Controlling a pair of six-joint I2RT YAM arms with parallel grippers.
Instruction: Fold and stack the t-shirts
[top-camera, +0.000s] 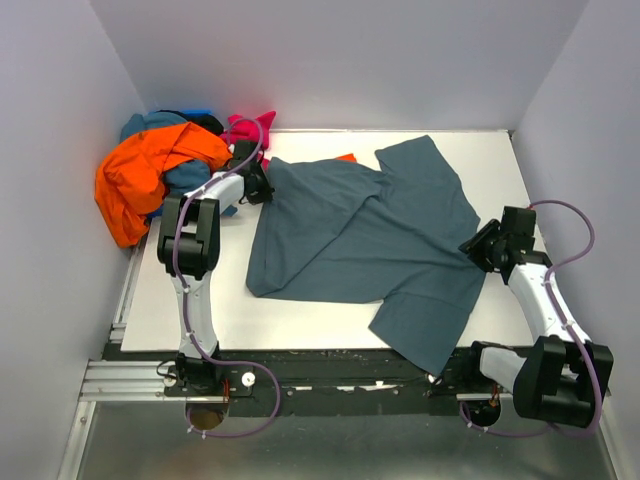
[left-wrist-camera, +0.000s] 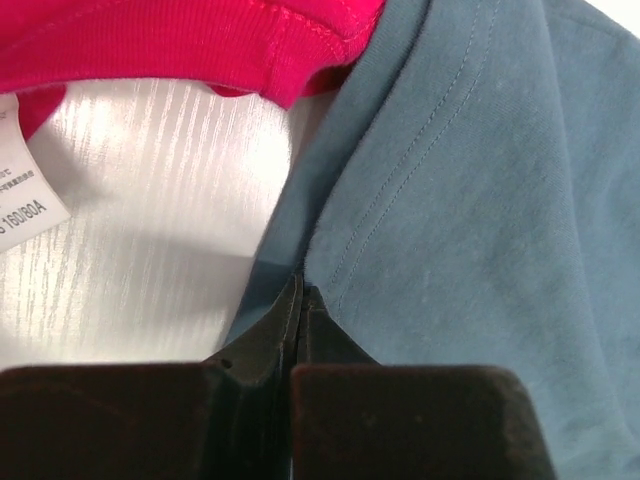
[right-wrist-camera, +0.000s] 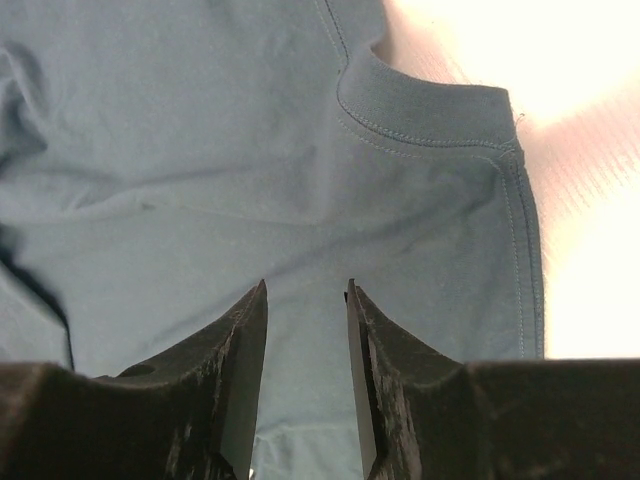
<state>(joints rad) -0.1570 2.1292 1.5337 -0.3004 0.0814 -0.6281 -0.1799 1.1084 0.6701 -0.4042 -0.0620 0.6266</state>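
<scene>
One slate t-shirt (top-camera: 370, 240) lies spread and rumpled across the smooth white table (top-camera: 290, 325), a soft matte knit with neat double-stitched seams. The left gripper (left-wrist-camera: 302, 295) is pinched tight on the shirt's far left edge, and the cloth tents up into the closed black tips. The right gripper (right-wrist-camera: 307, 290) sits at the shirt's right side. Its wedge-shaped fingers stand a narrow gap apart, cloth shows between them, and nothing looks clamped. In the far left corner is a crumpled heap of clothes, among them one orange shirt (top-camera: 140, 180) on top, one teal shirt (top-camera: 150, 125) behind it, and one pink shirt (top-camera: 250, 128) with a white label (left-wrist-camera: 25, 190). One orange-red sliver (top-camera: 345, 157) peeks out at the slate shirt's far edge.
</scene>
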